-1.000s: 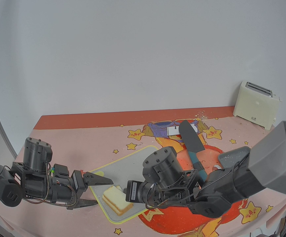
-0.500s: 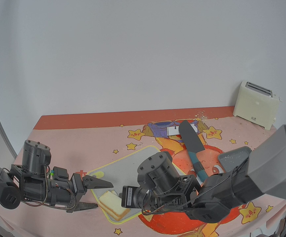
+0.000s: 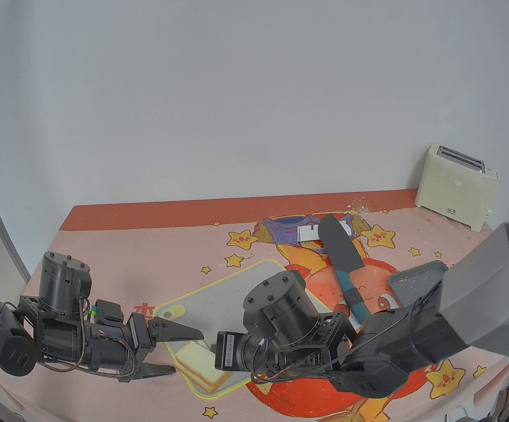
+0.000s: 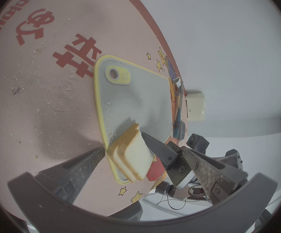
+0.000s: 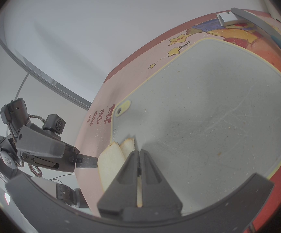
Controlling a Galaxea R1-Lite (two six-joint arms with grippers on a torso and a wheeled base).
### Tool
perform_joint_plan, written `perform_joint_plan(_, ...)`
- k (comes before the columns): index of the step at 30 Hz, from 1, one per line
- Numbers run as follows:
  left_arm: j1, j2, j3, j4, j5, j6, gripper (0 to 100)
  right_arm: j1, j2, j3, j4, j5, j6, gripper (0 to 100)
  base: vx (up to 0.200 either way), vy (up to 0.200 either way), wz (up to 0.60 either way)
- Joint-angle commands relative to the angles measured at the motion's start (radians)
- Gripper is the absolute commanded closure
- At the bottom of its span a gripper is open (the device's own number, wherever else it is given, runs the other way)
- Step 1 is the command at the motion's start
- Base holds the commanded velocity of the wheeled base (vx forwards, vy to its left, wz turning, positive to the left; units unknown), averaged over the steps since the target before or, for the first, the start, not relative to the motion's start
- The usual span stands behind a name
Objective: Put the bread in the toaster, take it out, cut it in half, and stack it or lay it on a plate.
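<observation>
My left tool (image 3: 187, 353) wide open, one finger either side of bread (image 3: 200, 366), holding nothing. My right tool (image 5: 138, 153) closed tight, empty, tips at bread's edge. Bread: two stacked pieces on near corner of cutting board (image 3: 225, 306) on tabletop (image 3: 137, 247). Knife (image 3: 340, 247) beyond board; toaster (image 3: 456, 186) far right.

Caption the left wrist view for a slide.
Open left gripper faces stacked bread halves at the edge of the cutting board, shut right gripper beside them.
</observation>
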Motion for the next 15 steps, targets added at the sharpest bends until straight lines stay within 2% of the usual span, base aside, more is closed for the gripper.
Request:
perform_joint_plan(1,-0.008,0.019,-0.015,-0.004,-0.001,-0.002,0,0.003,0.003,0.001,-0.002,0.002,0.001,100,0.000,0.000,0.00)
perform_joint_plan(15,-0.018,0.045,-0.008,-0.004,0.005,0.000,0,0.026,0.009,-0.005,-0.005,0.004,0.002,100,0.000,0.000,0.00)
